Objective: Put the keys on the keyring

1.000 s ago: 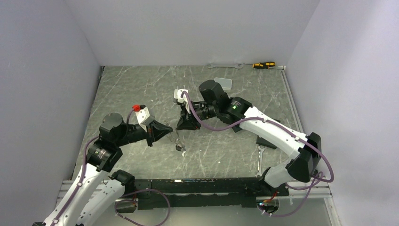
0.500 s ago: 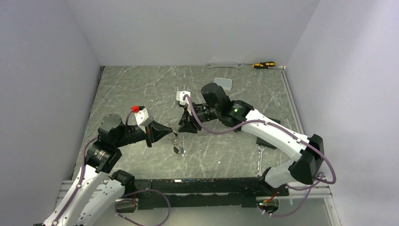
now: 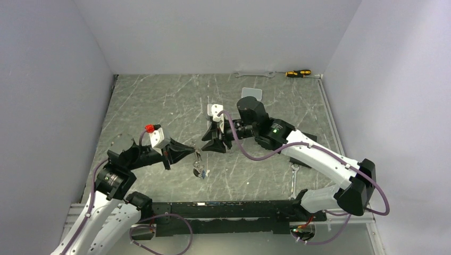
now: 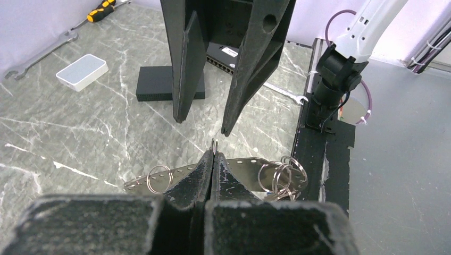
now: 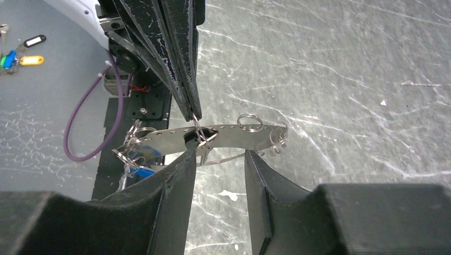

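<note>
Keyring (image 5: 228, 134) seemingly between left jaws, right jaws apart

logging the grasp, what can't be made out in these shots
Top external: keys under the left jaws, too small to tell apart.
Left wrist: shut left jaws hide what they pinch and the perforated metal band's middle.
Right wrist: blue tag partly behind a right jaw; tagged keys top left cut by the edge.
</note>
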Tool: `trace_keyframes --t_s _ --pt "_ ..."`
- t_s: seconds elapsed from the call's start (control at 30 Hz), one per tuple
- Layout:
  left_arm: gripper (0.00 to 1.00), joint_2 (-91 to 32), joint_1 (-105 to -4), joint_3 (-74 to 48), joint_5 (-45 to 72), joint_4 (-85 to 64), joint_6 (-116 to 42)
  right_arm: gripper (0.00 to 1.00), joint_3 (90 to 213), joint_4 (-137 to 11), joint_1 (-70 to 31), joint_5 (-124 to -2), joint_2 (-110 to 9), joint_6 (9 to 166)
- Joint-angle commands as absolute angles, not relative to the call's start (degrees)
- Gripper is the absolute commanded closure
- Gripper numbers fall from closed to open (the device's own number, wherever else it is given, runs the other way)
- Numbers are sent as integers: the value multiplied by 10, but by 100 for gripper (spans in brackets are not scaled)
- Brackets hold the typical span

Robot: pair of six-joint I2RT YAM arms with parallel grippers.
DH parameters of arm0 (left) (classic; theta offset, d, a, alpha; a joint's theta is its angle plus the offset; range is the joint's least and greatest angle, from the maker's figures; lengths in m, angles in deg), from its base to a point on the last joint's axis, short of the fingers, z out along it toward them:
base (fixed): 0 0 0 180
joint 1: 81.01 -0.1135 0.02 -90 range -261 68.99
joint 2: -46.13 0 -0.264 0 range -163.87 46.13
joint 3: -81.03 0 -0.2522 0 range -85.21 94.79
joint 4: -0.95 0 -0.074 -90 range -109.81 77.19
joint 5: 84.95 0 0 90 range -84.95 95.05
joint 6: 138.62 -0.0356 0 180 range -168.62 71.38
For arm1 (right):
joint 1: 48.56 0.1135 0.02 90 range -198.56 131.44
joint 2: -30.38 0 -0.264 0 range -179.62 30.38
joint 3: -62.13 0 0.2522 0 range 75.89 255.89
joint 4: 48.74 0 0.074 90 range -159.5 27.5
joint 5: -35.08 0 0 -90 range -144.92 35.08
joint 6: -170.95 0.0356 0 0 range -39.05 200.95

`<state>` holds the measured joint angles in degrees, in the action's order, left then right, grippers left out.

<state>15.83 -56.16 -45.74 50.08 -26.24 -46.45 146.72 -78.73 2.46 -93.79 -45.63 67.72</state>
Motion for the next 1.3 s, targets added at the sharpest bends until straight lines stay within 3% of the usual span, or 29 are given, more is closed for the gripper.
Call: trace_keyframes --t_s 0.0,1.27 --pt "100 163 -560 -458 529 -201 -462 57 1455 -737 22 -980 -439 687" --pt "100 159 -566 -461 532 -177 -433 63 1397 -628 22 -1020 -438 726"
